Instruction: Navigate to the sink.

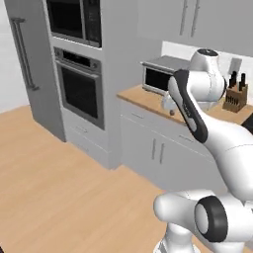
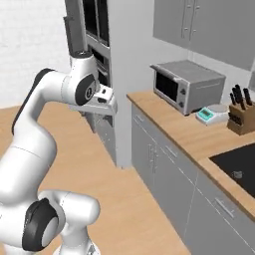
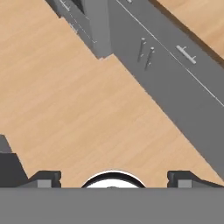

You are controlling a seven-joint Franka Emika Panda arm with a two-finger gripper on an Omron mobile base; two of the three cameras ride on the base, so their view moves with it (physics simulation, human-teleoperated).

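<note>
A light wooden floor [image 1: 59, 188] covers the lower half of both base views and most of the hand view. At the far left of the left base view stands a tall grey fridge [image 1: 24, 59] with a long vertical handle. Just beside it is a grey tower with two built-in ovens [image 1: 79, 89], one above the other. Grey upper cabinets [image 2: 209, 25] hang on the wall to the right of the tower. Below them a run of grey lower cabinets [image 2: 164, 169] starts at the tower and carries a wooden tabletop [image 2: 184, 132].

The white arm [image 2: 50, 99] is folded high over the floor, beside the cabinet run and apart from it, with its hand pointing down.

The sink [image 2: 239, 164] is a dark recessed rectangle set into the tabletop at the far right edge of the right base view, cut off by the frame. A small round pale spot shows in its bottom. It lies well apart from the hand, at the end of the tabletop away from the oven tower.

A grey microwave [image 2: 187, 84] stands on the tabletop near the tower end. A wooden knife block [image 2: 241, 117] with dark handles sits against the wall between the microwave and the sink. A small pale scale [image 2: 211, 113] lies just beside the microwave.

The fingers [image 3: 46, 178] stand wide apart over bare floor, with nothing between them.
</note>
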